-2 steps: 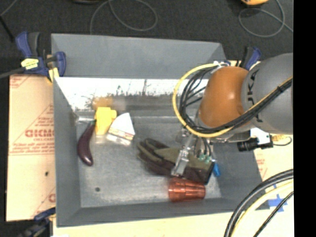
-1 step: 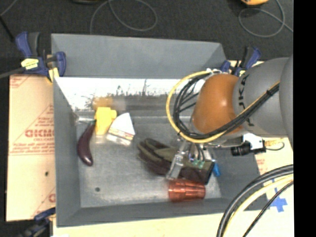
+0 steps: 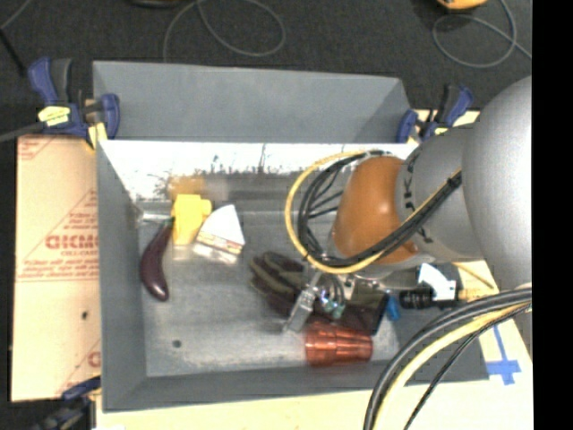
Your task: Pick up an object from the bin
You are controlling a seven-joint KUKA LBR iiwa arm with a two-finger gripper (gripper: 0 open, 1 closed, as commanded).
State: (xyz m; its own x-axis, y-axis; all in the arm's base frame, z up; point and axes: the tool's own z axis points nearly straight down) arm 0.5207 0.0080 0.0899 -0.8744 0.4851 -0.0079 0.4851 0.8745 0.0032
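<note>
Copper ribbed cylinder, long axis left-right, arm close by, cannot tell its grip

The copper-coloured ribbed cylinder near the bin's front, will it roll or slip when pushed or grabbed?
The copper cylinder lies on its side, so a nudge would probably roll it. Its glossy surface looks hard: likely stiff, perhaps slippery, though the ribs may help grip.

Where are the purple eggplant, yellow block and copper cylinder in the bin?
purple eggplant (image 3: 154, 267), camera view, middle of its body
yellow block (image 3: 188, 218), camera view, top face
copper cylinder (image 3: 338, 345), camera view, middle of its side
</note>
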